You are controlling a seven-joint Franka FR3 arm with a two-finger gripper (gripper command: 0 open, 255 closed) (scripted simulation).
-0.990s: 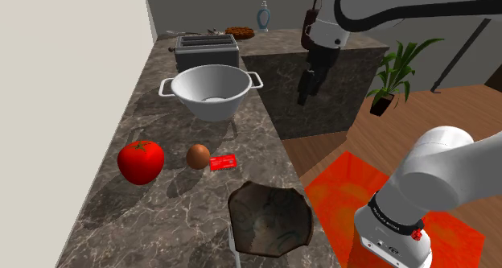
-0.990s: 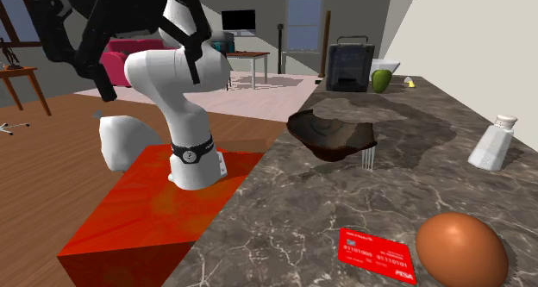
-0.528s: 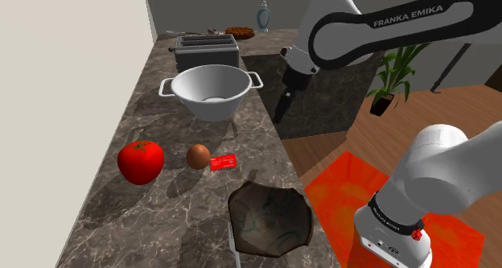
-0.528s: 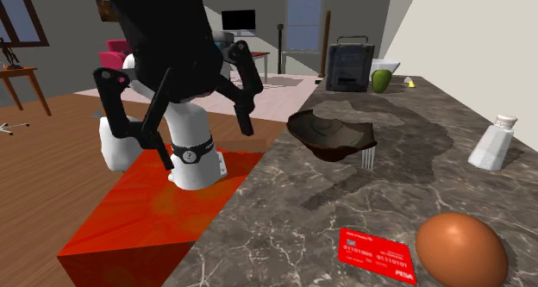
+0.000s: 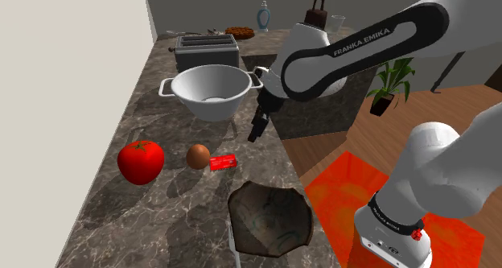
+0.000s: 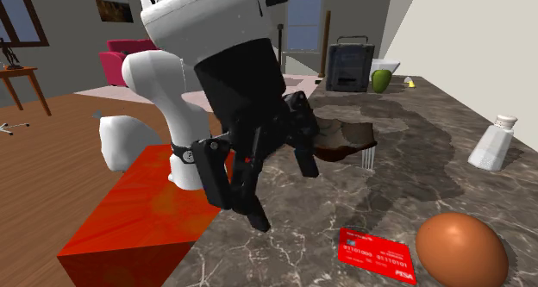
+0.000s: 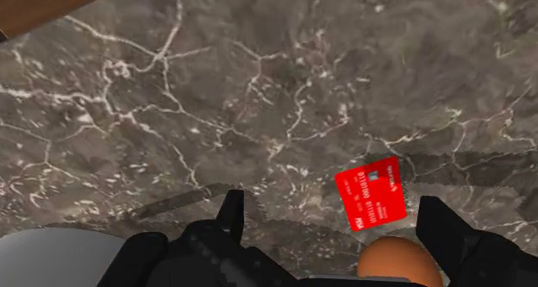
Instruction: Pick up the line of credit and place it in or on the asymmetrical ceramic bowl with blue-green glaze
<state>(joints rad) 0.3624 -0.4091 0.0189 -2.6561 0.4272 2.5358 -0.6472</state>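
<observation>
Since the earlier frame the arm had swung lower and nearer the egg. In the shoulder view the claw (image 5: 256, 134) hung over the tabletop (image 5: 173, 218) edge, its fingers apart and holding nothing. The red card (image 5: 223, 162) lay flat at about 7 o'clock from it, just beside a brown egg (image 5: 198, 156) at the card's 9 o'clock. A tomato (image 5: 141, 162) stood further out at 9 o'clock, a pale two-handled bowl (image 5: 211, 89) at 12 o'clock, and the dark, uneven bowl (image 5: 270, 219) at 5 o'clock from the card.

From the second exterior view the claw (image 6: 284, 195) hovered spread wide above the marble tabletop (image 6: 414, 182), touching nothing. The card (image 6: 376, 254) lay at its 4 o'clock, the egg (image 6: 458, 249) beside it at 3 o'clock. The dark bowl (image 6: 345, 137) sat partly behind the claw, and a shaker (image 6: 493, 143) stood well apart.

Through the wrist view the claw (image 7: 332, 203) looked down on the tabletop (image 7: 259, 96). The card (image 7: 371, 194) lay between the parted fingers, untouched, with the egg (image 7: 395, 261) next to it.
</observation>
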